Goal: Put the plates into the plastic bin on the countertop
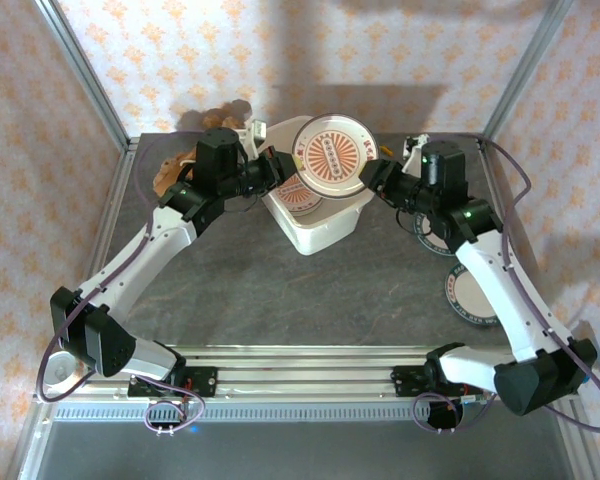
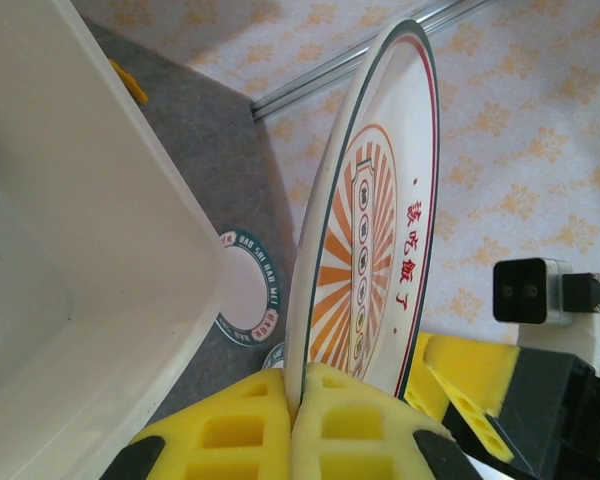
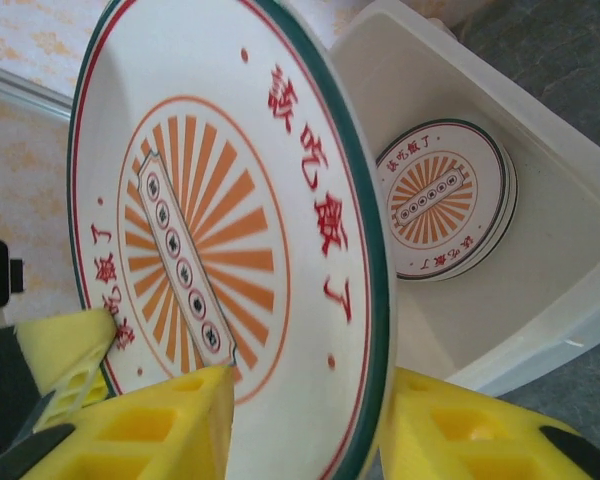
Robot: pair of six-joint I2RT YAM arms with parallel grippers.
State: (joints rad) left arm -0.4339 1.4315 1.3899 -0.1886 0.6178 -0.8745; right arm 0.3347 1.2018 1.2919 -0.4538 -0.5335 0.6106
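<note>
The left gripper (image 2: 295, 400) has its yellow foam pads pressed together on the lower rim of a patterned plate (image 2: 380, 230), pinching it so it stands on edge. The right gripper (image 3: 310, 420) meets the same plate (image 3: 220, 230) from the opposite side, with one pad in front of the face and one behind the rim. Those pads are closing but not yet gripping.

From above, the shared plate (image 1: 332, 152) hangs tilted over the far end of the plastic bin (image 1: 315, 240), clear of its rim. Inside the bin (image 3: 540, 330) a small stack of patterned plates (image 3: 445, 200) lies flat on the floor.

On the countertop (image 1: 280, 290), at least two green-rimmed plates (image 1: 470, 295) lie near the right arm. The task looks partly done, with this plate and those two not yet in the bin.
</note>
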